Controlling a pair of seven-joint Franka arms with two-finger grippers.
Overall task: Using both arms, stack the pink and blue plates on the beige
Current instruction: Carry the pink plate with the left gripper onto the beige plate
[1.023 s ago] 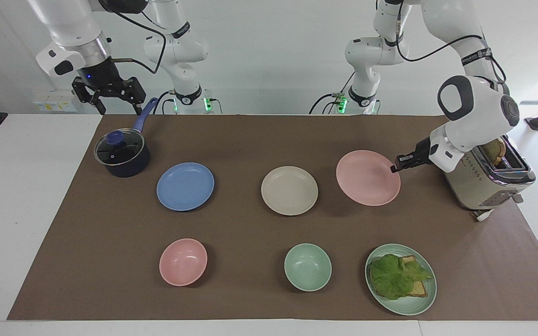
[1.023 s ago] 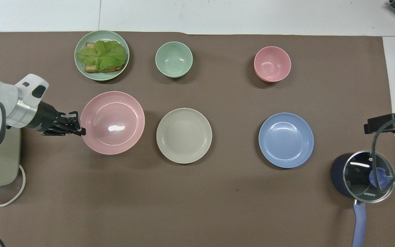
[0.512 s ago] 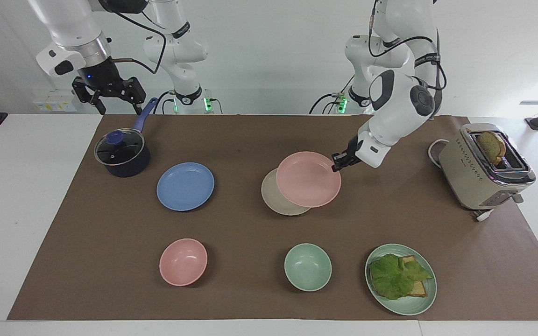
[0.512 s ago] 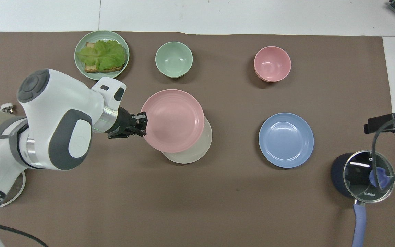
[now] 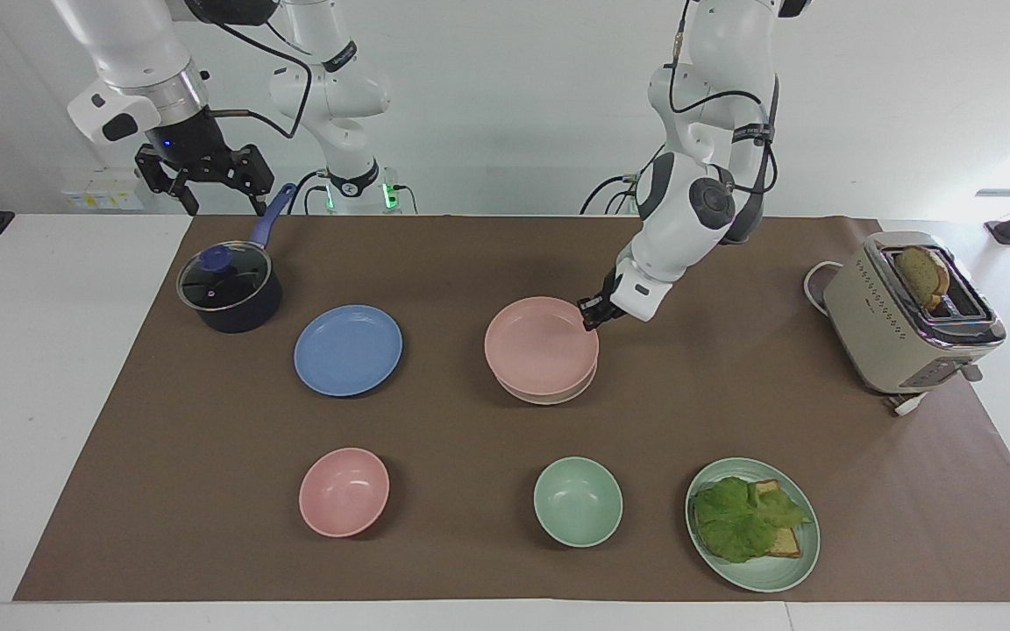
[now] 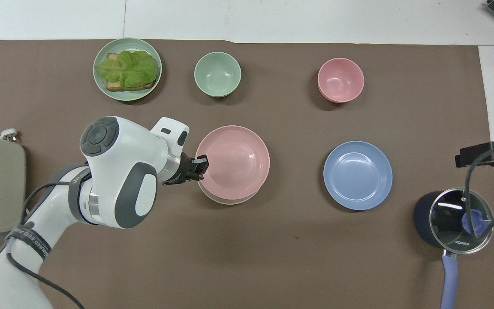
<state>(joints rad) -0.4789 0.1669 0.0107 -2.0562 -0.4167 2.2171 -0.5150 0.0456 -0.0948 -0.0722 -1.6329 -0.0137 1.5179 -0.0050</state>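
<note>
Facing view: left gripper (image 5: pixel 591 319) is clamped tight on the rim of the pink plate (image 5: pixel 540 345), at the plate's edge toward the left arm's end of the table. That plate sits directly over the beige plate (image 5: pixel 549 394), whose rim shows beneath it; whether the two touch cannot be told. Blue plate (image 5: pixel 348 350) lies flat on the brown mat (image 5: pixel 487 254), well apart from this gripper, toward the right arm's end. Right gripper (image 5: pixel 203 180) waits with jaws spread wide, gripping nothing, high up, just past the saucepan's lid on the side away from the handle.

Overhead view: left gripper (image 6: pixel 200 165) pinches the pink plate (image 6: pixel 238 161) at its rim. A crescent of the beige plate (image 6: pixel 225 200) shows under it. Blue plate (image 6: pixel 357 175) lies between the stack and the saucepan (image 6: pixel 453 219). Right gripper (image 6: pixel 487 153) shows only at the frame edge.
</note>
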